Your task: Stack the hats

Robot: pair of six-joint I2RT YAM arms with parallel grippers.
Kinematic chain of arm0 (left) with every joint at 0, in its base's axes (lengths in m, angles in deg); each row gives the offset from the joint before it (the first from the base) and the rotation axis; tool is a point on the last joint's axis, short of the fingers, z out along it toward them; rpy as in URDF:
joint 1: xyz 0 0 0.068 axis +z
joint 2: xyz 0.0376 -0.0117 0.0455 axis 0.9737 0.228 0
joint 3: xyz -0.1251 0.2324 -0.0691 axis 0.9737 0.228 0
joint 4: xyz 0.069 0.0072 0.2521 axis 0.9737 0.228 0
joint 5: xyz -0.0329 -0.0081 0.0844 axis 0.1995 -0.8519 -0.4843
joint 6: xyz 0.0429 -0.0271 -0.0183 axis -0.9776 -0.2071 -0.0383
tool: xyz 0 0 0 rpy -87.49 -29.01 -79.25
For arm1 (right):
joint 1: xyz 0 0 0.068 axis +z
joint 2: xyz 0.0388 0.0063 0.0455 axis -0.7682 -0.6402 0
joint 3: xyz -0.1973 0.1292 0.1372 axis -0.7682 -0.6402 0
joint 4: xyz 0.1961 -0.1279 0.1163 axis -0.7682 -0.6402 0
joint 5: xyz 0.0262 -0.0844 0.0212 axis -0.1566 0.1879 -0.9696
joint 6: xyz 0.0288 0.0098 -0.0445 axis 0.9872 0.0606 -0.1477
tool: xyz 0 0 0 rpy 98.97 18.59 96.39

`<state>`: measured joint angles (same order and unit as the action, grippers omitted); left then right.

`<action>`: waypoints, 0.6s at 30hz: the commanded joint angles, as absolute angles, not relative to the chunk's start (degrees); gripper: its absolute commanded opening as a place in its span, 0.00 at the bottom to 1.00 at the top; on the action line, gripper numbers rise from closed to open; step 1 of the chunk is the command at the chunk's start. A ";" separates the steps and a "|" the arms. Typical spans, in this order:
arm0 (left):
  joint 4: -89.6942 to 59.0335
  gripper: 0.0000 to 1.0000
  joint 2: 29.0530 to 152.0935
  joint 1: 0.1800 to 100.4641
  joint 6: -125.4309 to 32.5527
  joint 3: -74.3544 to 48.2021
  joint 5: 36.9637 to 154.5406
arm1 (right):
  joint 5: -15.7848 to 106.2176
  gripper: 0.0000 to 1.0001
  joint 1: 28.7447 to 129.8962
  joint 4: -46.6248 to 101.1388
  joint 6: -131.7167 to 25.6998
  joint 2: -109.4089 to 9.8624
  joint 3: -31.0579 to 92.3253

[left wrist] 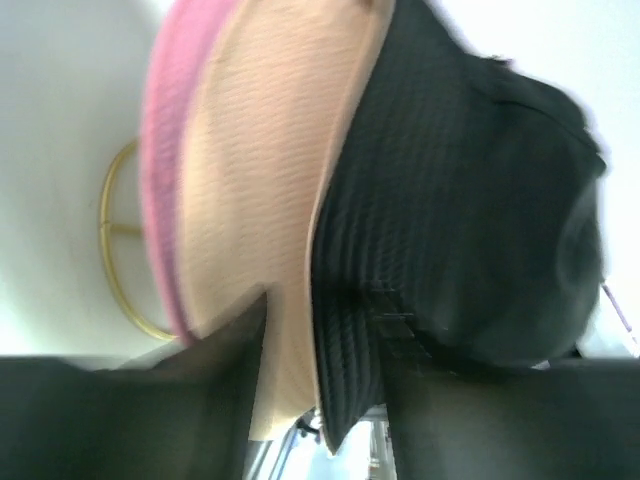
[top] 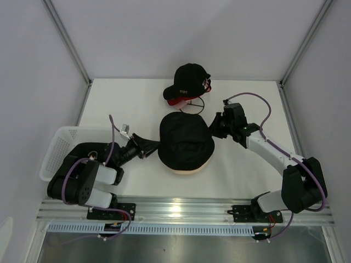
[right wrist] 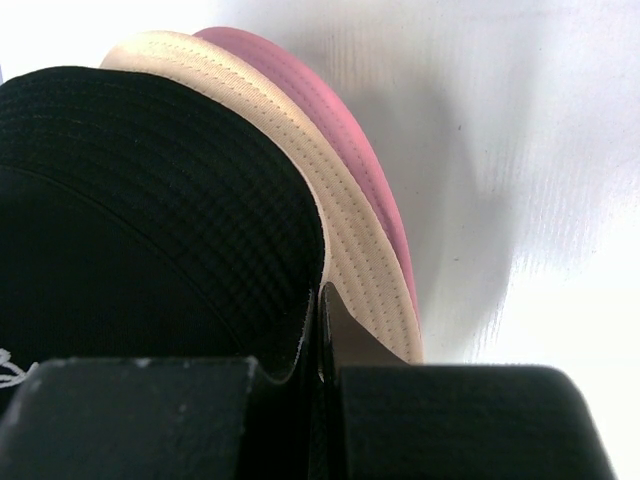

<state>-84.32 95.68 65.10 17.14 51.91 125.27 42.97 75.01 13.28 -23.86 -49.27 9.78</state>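
- Three hats lie piled at the middle of the table [top: 120, 104]. The black bucket hat [top: 186, 141] is on top, the wide beige hat [left wrist: 260, 200] is under it, and the pink bucket hat [left wrist: 165, 150] is at the bottom.
- From above the black one covers nearly everything; only a pale sliver of brim shows at the near edge.
- The right jaws are closed on the black hat's brim at its right side, pinching the thin fabric flat.
- The left jaws sit at the pile's left edge, half open. The beige and black brims pass between them, but I cannot tell whether they press on the cloth.
- All three look light, limp and quilted or woven. They should fold and sag rather than slide stiffly, and nothing about them seems fragile.
- The brim's outer edge is the sensible hold, since it is doubled, stitched and thin enough to pinch. A crown would likely cave in.
- The main risk is a pinch catching two brims at once and dragging the pile askew.
- A black baseball cap [top: 186, 82] lies well behind the pile, and a tan wire hoop [left wrist: 115, 250] lies under the cap.
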 commanded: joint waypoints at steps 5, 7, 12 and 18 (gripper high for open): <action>-105.25 0.01 100.94 64.25 18.18 51.27 120.64 | 44.24 0.00 75.68 13.18 -24.05 -49.82 11.51; -103.94 0.01 101.12 64.17 17.66 52.23 118.79 | 44.33 0.00 75.59 13.17 -24.05 -49.90 11.43; -99.00 0.01 101.38 63.55 13.96 51.80 115.88 | 44.51 0.00 75.68 13.00 -24.14 -50.25 11.25; -102.97 0.27 99.38 63.99 13.17 51.89 117.10 | 45.04 0.00 75.68 12.21 -24.67 -49.99 11.78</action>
